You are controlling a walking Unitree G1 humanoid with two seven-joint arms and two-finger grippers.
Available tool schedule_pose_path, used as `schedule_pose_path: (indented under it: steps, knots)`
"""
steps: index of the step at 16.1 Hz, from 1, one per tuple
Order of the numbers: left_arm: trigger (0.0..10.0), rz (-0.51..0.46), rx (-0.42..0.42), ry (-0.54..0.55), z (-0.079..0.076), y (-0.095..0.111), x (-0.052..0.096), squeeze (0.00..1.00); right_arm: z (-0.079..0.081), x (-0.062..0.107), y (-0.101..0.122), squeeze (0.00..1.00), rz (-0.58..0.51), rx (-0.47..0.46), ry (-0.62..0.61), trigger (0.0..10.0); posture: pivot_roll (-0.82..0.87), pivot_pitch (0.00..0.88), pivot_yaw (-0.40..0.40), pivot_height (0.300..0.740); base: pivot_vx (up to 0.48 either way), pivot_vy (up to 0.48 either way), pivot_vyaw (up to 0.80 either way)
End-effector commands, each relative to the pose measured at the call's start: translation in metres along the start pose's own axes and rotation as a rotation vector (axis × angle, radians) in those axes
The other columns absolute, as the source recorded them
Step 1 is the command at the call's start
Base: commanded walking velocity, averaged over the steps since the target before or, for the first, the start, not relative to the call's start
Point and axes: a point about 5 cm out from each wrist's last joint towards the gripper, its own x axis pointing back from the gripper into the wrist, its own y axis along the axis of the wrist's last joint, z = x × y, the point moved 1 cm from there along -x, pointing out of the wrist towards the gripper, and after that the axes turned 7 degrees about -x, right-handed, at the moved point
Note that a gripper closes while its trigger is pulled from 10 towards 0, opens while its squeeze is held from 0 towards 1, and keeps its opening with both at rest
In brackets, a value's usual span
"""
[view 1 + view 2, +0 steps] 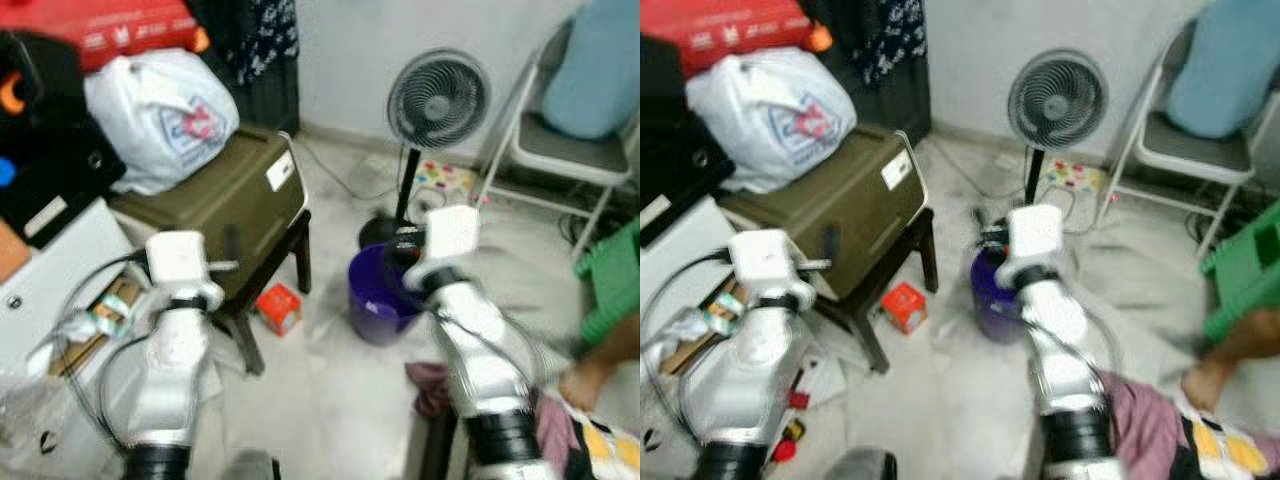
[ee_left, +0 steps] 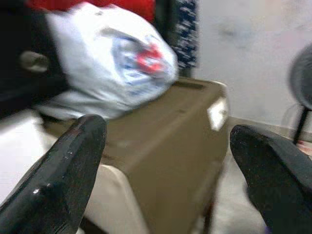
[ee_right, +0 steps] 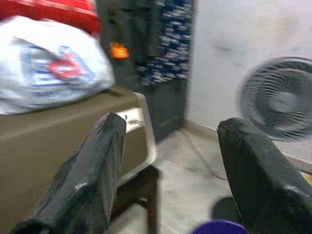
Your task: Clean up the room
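Observation:
Both silver arms are raised in front of me. My left gripper [image 2: 168,131] is open with nothing between its fingers and faces an olive storage box [image 1: 235,190] that rests on a dark stool. On that box lies a white plastic bag [image 1: 160,115]. My right gripper [image 3: 171,124] is also open and empty, held above a purple bucket [image 1: 378,302] on the floor. A small red box [image 1: 280,307] lies on the floor by the stool's leg. Crumpled clothes [image 1: 430,385] lie on the floor near my right arm [image 1: 470,330].
A standing fan [image 1: 437,100] is behind the bucket, with a folding chair [image 1: 560,150] holding a blue cushion to its right. A green stool [image 1: 610,285] and a person's foot [image 1: 585,380] are at the right edge. White furniture [image 1: 60,270] with cables stands at the left.

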Motion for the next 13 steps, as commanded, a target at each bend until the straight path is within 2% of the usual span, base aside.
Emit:
schedule_pose_path:
  steps: [1, 8, 13]
  knots:
    - [10.0, -0.019, 0.003, -0.017, -0.005, 0.005, 0.000, 0.00, -0.006, 0.000, 0.003, 0.00, -0.005, 0.016, -0.014, 10.0, -0.05, 0.000, 0.020, 0.740, 0.000, 0.000, 0.80]
    - [10.0, -0.023, 0.004, -0.047, -0.010, 0.006, 0.000, 0.00, -0.006, 0.000, 0.003, 0.00, -0.004, 0.014, -0.013, 10.0, -0.05, 0.000, 0.021, 0.740, 0.000, 0.000, 0.80]
    - [10.0, -0.028, 0.003, -0.141, -0.021, 0.007, 0.003, 0.00, -0.007, 0.001, 0.001, 0.00, 0.000, 0.017, -0.016, 10.0, -0.05, 0.000, 0.022, 0.740, 0.000, 0.000, 0.80]
